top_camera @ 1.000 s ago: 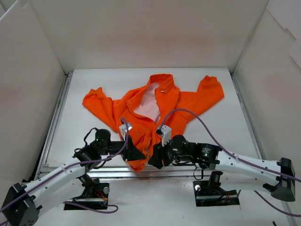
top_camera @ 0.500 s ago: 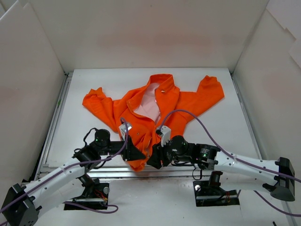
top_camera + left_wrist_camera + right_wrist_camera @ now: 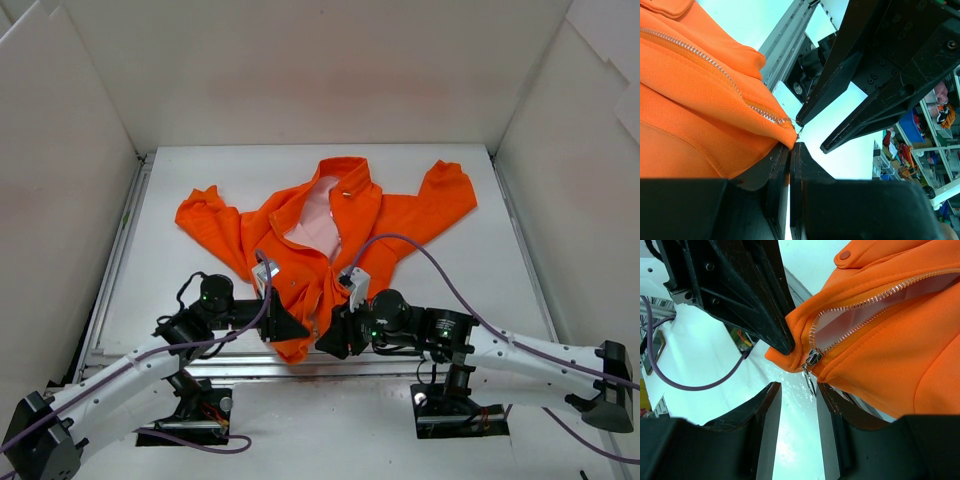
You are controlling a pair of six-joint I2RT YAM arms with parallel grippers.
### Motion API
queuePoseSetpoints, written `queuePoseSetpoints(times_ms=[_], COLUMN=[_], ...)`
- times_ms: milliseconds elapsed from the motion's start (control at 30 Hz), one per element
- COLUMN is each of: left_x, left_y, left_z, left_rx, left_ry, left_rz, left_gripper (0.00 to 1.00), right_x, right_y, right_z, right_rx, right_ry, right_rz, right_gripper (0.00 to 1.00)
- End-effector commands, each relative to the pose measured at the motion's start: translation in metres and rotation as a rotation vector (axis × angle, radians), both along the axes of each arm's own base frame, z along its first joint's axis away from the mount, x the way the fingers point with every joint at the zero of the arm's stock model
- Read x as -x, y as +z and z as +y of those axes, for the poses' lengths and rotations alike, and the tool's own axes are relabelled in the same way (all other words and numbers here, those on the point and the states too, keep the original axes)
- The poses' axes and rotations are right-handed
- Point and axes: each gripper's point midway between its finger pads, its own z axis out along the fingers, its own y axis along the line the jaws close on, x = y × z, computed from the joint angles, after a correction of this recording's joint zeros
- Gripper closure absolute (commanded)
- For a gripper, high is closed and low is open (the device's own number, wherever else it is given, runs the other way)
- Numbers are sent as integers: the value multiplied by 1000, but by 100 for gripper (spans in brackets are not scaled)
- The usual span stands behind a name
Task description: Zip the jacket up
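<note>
Your left gripper (image 3: 791,146) has its jaws pressed flat together, and they pinch the bottom corner of the jacket (image 3: 330,225) hem, right where the zipper teeth (image 3: 705,60) run out. Your right gripper (image 3: 799,387) has its jaws parted with a clear gap. The thin pull tab (image 3: 810,380) dangles in that gap, nearer the finger under the orange cloth, and you cannot tell whether it touches that finger. The jacket lies spread on the white table (image 3: 200,170), collar away from the arms, sleeves out to both sides, pale pink lining (image 3: 318,215) showing at the open chest, and its hem at the near edge between the two grippers. The right wrist view gives you what the others do not. It shows the slider (image 3: 813,358) sitting at the very bottom of the zip, the two rows of teeth splitting apart above it, a snap (image 3: 845,255) on the cloth higher up, and the tip of the left gripper meeting the hem just beside the slider. The left wrist view shows the pinch itself and the parted right fingers just beyond it, but hides the slider. From above, the black jaws of both grippers show at the hem, and part of the hem shows below them.
</note>
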Motion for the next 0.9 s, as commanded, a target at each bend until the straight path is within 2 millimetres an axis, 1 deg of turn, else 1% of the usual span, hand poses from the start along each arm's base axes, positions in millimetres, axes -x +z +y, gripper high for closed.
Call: queuePoseSetpoints(times_ms=[0, 133, 167, 300, 433, 533, 700, 733, 767, 833, 867], left_x=[-3, -3, -3, -1, -2, -1, 0, 0, 0, 0, 0], left_y=[38, 38, 38, 40, 39, 38, 40, 38, 39, 40, 41], left_z=[-7, -6, -6, -6, -6, -6, -5, -4, -4, -4, -4], left_rx=[95, 97, 98, 104, 101, 104, 107, 105, 105, 107, 108], left_ry=[-21, -18, -20, -25, -24, -23, -23, -17, -14, -17, -18], left_rz=[-102, -105, -103, -105, -102, -101, -103, -101, -103, -105, -104], left_gripper=[100, 100, 100, 100, 100, 100, 100, 100, 100, 100, 100], right_x=[4, 3, 1, 0, 1, 0, 0, -1, -1, -1, -2], right_y=[19, 16, 12, 8, 6, 6, 8, 9, 9, 8, 9], right_z=[9, 12, 11, 12, 16, 19, 21, 21, 21, 21, 21], right_rx=[-88, -83, -66, -57, -68, -72, -101, -109, -113, -124, -128], right_ry=[17, 17, 7, 6, 14, 11, 9, 5, -1, -7, -10], right_rz=[-4, -2, 0, -1, 7, 11, 10, 8, 8, 14, 16], right_gripper=[65, 67, 67, 67, 73, 82, 85, 83, 79, 67, 67])
